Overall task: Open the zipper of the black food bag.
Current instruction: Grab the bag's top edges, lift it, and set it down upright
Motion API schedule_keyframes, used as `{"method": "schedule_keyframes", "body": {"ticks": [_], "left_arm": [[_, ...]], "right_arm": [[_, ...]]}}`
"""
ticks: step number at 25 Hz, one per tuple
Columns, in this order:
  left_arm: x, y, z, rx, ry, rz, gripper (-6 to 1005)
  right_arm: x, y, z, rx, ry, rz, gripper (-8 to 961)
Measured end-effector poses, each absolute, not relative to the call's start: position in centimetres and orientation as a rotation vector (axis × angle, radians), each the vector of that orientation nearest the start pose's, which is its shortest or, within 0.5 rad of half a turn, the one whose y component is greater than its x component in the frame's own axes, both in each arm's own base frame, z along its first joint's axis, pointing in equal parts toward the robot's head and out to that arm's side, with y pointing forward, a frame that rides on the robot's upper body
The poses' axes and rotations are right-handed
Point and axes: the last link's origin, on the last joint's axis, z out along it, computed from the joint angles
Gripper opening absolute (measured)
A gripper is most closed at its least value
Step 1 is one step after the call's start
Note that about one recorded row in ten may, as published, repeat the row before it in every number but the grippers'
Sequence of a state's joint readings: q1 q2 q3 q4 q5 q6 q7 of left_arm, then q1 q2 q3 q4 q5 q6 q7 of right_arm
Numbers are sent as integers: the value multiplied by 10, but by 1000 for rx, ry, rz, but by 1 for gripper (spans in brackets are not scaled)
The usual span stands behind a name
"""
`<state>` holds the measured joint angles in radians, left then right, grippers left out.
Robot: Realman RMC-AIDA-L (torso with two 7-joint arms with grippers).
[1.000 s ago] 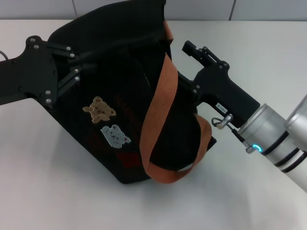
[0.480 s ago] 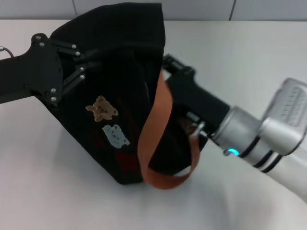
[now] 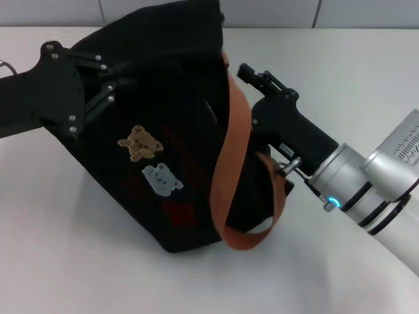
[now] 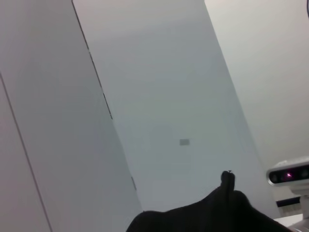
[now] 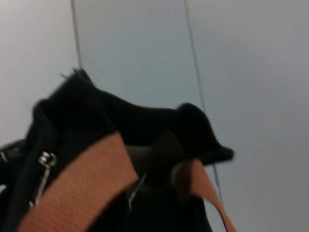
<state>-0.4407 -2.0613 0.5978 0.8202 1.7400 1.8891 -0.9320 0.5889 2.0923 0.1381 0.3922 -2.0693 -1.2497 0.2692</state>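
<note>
Our left gripper (image 3: 121,85) sits at the bag's (image 3: 163,131) upper left corner, its linkage fingers (image 3: 98,98) pressed into the black fabric there; they look closed on a fold of the bag, though the tips are lost against the cloth. Our right gripper (image 3: 252,75) reaches in from the right and lies against the bag's far upper side, just beyond the strap (image 3: 236,157); its fingers stand open.

We see the bag standing tilted on the white table (image 3: 78,261), held between the two grippers, its front face toward us with the bear patch (image 3: 140,142) above the pale patch (image 3: 162,178). One rust-brown strap runs down the front from the top edge and loops back near the bag's lower right corner, touching the right arm's body.

From the right wrist, we see the bag's top edge close by, a strap across it, and a small silver pull (image 5: 43,169) hanging on a dark seam beside the strap; we cannot tell whether this belongs to the zipper. From the left wrist, a ridge of black fabric shows against the wall (image 4: 145,96).
</note>
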Motion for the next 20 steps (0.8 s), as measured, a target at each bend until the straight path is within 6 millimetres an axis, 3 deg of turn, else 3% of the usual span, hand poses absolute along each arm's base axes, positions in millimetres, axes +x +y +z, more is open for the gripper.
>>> {"method": "schedule_keyframes", "body": {"ticks": [8,12,14,20], "left_arm": [[-240,305,68,-2494,238,-962,70],[-241,306,65,-2480,235,-958,70],[-242,306,65,-2470,236,-961,70],[-245,306,64,-2456,233,-954,70]], "right_arm": [[207,298,-113,-2157,513,1127,732],[213,297,-95,-2116,588,1267,732],[220,302,-78,-2163,704,1385,732],[228,310,-44,-2234,813,1514,731]]}}
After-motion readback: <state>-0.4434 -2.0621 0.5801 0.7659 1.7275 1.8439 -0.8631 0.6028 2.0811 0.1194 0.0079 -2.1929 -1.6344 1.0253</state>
